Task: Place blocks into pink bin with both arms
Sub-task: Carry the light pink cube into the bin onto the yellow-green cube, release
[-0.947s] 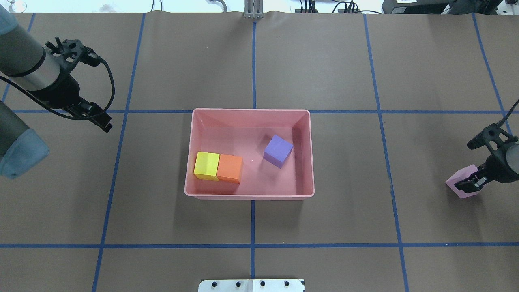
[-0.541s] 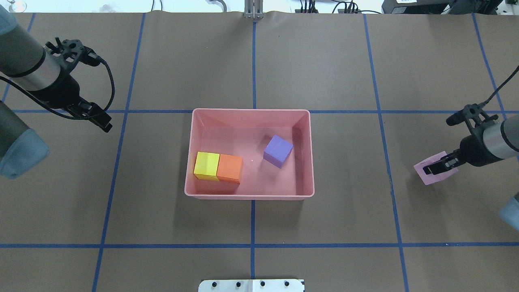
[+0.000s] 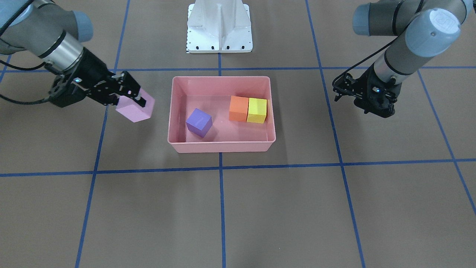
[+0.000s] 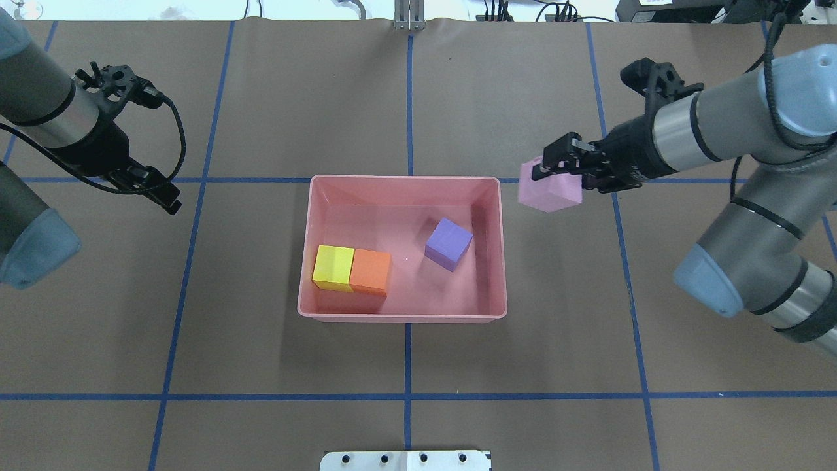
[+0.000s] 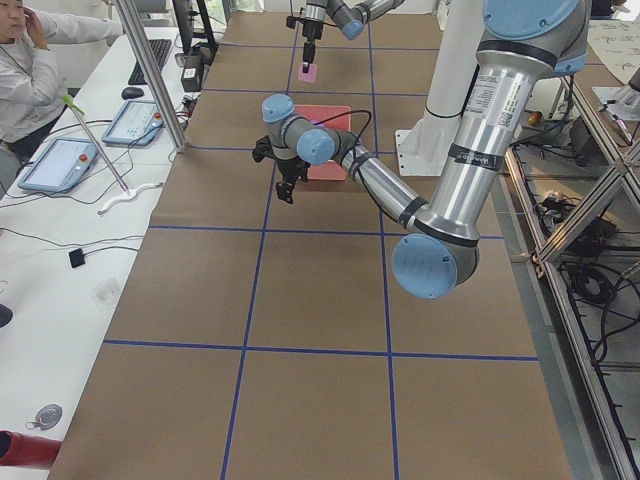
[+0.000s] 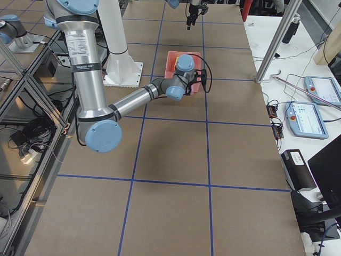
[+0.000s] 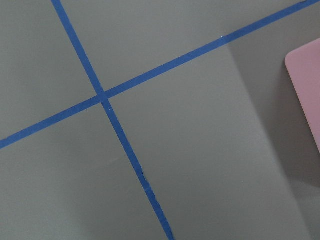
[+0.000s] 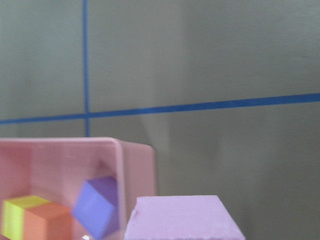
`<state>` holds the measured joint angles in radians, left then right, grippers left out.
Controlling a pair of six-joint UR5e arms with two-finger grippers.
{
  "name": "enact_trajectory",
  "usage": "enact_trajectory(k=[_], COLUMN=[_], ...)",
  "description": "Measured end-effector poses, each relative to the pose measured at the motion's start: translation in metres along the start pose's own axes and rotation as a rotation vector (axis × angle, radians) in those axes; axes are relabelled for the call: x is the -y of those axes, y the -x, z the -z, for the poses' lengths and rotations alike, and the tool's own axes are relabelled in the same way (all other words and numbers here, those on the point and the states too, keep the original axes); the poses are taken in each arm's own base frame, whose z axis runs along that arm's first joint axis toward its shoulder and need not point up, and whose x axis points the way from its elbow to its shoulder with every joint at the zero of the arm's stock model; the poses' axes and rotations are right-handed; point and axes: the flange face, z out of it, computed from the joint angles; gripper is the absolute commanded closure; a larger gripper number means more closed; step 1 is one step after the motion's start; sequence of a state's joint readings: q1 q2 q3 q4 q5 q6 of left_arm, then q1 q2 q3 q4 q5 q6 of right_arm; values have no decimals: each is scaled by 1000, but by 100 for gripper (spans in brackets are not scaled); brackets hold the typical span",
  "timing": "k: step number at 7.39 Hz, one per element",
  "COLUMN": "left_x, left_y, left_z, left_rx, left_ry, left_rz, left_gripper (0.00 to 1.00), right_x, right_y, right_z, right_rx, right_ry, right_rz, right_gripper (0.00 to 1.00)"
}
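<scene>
Pink block (image 4: 550,191) has come up off the right of the counter (image 4: 523,366), now just beside the bin (image 4: 402,318), held in right jaws | yellow (image 4: 333,267), orange (image 4: 370,272), purple (image 4: 448,243) already inside | left jaws parked, gap unclear | last drop pending

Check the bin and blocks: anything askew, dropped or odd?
Nothing wrong. The purple block lies turned askew to the walls of the pink bin, while the yellow block and orange block sit squarely side by side. The light pink block is gripped in the right claw, outside the bin, not dropped.
</scene>
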<state>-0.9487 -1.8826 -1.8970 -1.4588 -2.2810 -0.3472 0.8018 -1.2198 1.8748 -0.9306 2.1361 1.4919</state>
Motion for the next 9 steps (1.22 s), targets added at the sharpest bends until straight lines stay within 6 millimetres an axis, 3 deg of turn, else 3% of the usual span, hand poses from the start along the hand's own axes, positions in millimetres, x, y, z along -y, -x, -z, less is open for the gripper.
enact_trajectory(k=[1, 2, 3, 5, 7, 9], left_x=[1, 1, 1, 1, 1, 1], left_y=[1, 2, 2, 2, 1, 2], left_z=[-2, -3, -3, -3, -1, 1], left_rx=[1, 1, 2, 1, 1, 1], left_ry=[3, 5, 6, 4, 1, -2], left_rz=[1, 2, 3, 2, 2, 3], left_gripper=[0, 0, 0, 0, 0, 0], right_x=[-22, -43, -55, -70, -66, -34], right_y=[45, 76, 91, 100, 81, 33], right_z=[-17, -32, -36, -23, -10, 4], right_rx=[55, 87, 65, -112, -319, -495], right_ry=[-43, -77, -95, -87, -74, -51], right_rz=[-48, -83, -114, -138, -64, 86], right_gripper=[1, 0, 0, 0, 0, 0])
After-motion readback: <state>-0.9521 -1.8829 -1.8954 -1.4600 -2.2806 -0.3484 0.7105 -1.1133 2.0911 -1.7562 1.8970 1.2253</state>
